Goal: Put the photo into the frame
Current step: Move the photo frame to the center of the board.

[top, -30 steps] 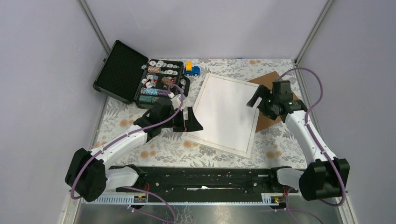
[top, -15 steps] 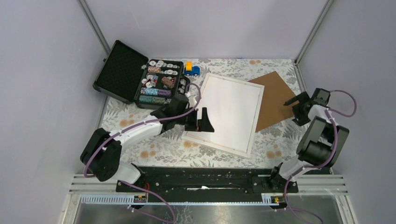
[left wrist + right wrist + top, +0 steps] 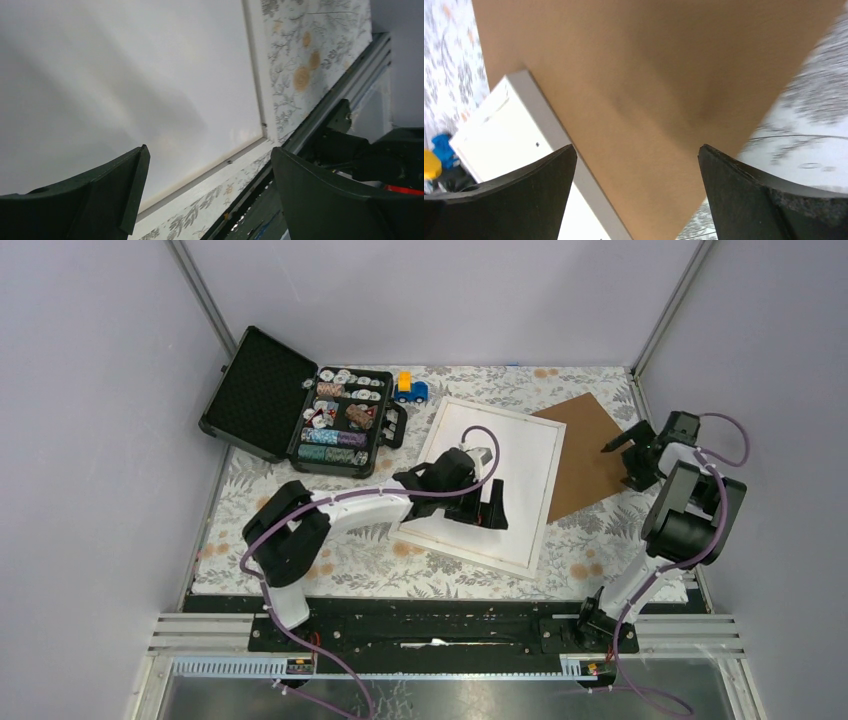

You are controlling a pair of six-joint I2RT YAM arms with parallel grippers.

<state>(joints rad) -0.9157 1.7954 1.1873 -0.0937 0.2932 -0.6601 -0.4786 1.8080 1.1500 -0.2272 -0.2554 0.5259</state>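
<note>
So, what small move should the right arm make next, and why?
Probably lower the right gripper to the edge of the board and pinch it. Its jaws are open above the board, holding nothing, and the board lies partly under the frame, with no photo in view.

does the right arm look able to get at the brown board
Probably yes: the open right gripper hangs above the brown board, nothing between them; the white frame covers only one edge.

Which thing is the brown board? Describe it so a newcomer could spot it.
On the floral table, look right of the big white frame. The board is the flat sheet partly hidden under the frame's edge; alone among its neighbours, it is plain brown.
</note>
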